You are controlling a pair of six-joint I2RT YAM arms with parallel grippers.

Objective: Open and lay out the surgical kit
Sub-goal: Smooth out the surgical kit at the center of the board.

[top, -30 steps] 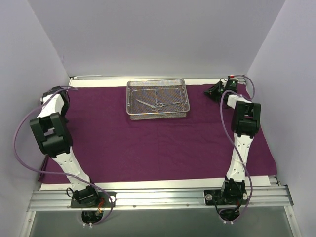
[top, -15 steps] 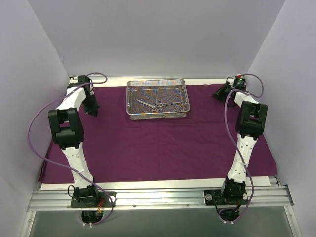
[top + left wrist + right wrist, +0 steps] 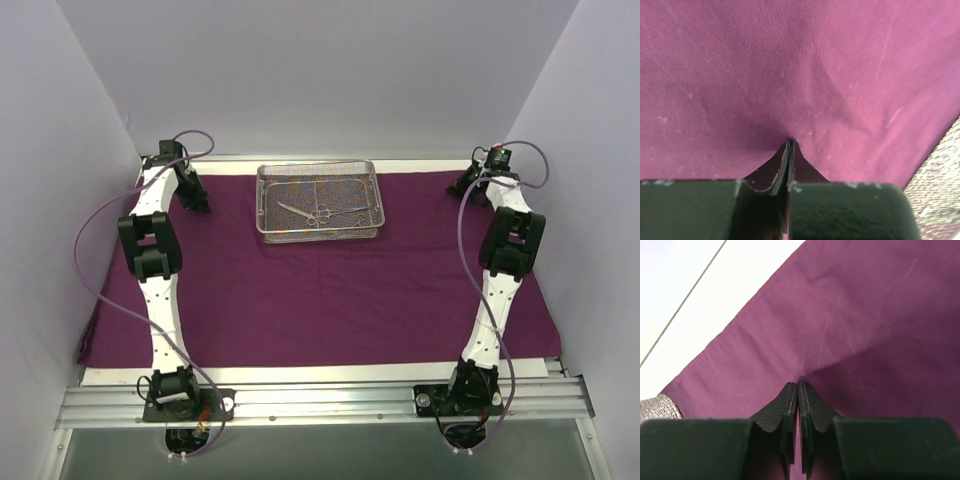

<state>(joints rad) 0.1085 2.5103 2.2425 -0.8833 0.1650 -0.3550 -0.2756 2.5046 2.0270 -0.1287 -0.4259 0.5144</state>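
Observation:
The dark purple cloth wrap lies spread flat over the table. The silver wire-mesh tray stands on it at the back centre, with scissor-like instruments inside. My left gripper is at the cloth's far left corner, shut on a pinch of the cloth. My right gripper is at the far right corner, shut on the cloth near its edge. In the wrist views each gripper, left and right, has cloth drawn up between its fingertips.
White walls close in the table on the left, back and right. A strip of bare white table shows beyond the cloth's far edge. The metal rail with the arm bases runs along the near edge.
The left gripper has moved inward and back, and the right gripper a little outward. The cloth now lies wider and flatter at the rear.

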